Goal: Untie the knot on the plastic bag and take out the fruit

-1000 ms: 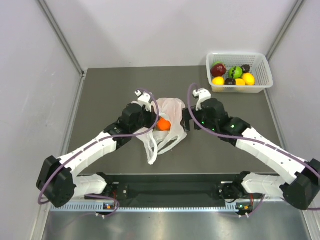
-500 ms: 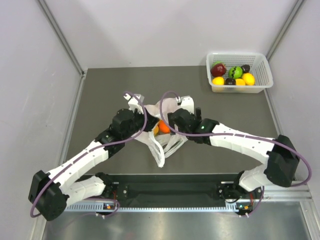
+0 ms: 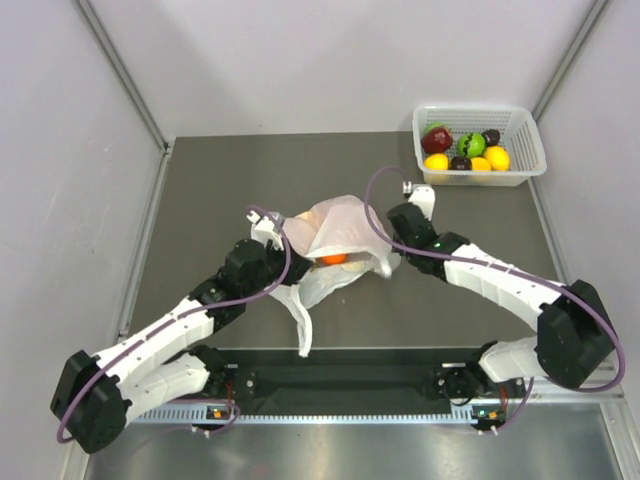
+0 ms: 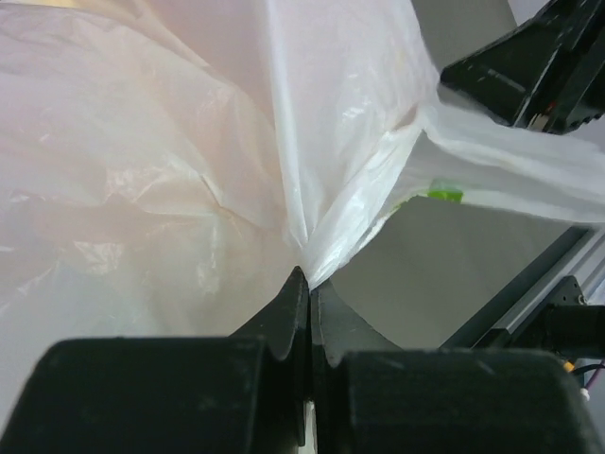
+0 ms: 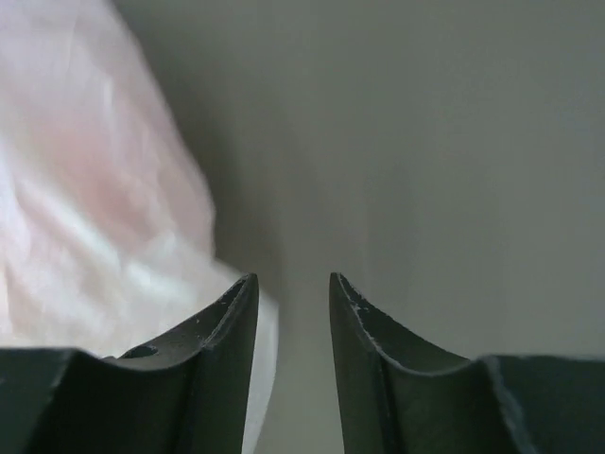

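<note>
My left gripper is pinched tight on the bag, right gripper slightly open and empty. Knot looks undone, orange not out yet.

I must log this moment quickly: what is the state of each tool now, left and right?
Left tool: closed, pinching a fold of the plastic bag.
Right tool: open, holding nothing.

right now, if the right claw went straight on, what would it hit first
Probably the table: the open right claw shows only that ahead. The bag lies just to its left; depth is unclear.
</note>
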